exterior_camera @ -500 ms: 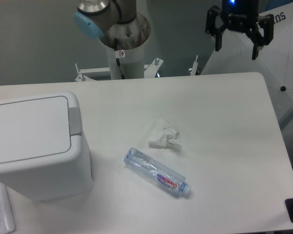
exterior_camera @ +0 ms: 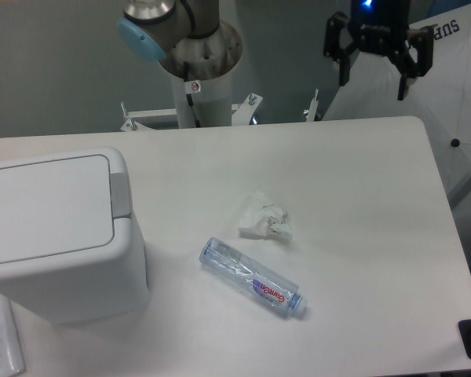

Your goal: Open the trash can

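Still, the gripper, fingers wide at one o'clock, could miss the trash can latch at nine.

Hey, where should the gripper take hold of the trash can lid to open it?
Probably at the grey latch tab on the trash can lid's right edge, coming from above. It is the only part standing out from the flat, closed lid. The gripper is open, up beyond the table's far edge.
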Motion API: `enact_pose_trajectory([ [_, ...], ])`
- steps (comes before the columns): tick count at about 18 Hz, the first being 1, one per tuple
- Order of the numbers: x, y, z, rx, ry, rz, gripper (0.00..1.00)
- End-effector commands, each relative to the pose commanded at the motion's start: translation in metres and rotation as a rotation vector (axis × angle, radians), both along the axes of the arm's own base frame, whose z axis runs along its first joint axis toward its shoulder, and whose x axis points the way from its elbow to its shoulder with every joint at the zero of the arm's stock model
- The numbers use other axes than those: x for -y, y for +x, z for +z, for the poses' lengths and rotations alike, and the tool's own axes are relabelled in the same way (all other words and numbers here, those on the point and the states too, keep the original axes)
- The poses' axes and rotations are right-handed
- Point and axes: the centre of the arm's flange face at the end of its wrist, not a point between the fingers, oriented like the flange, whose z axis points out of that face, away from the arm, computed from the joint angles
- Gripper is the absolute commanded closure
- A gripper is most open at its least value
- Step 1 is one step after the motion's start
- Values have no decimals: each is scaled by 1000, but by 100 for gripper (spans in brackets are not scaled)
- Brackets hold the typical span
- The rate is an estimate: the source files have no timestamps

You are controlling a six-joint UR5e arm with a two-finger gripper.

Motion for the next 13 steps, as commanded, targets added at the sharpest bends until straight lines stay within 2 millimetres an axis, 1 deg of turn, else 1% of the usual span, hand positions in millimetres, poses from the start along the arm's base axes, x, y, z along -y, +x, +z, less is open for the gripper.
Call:
enact_pose_trajectory([
  [4,-40,25,3,75,127,201,0],
  [7,-80,60,-8,130,194,300,0],
  [9,-105,81,-8,173,240,379,0],
  [11,-131,104,-15,230,254,423,0],
  [12,-141,115,-16,249,260,433,0],
  [13,-149,120,-18,263,270,454,0],
])
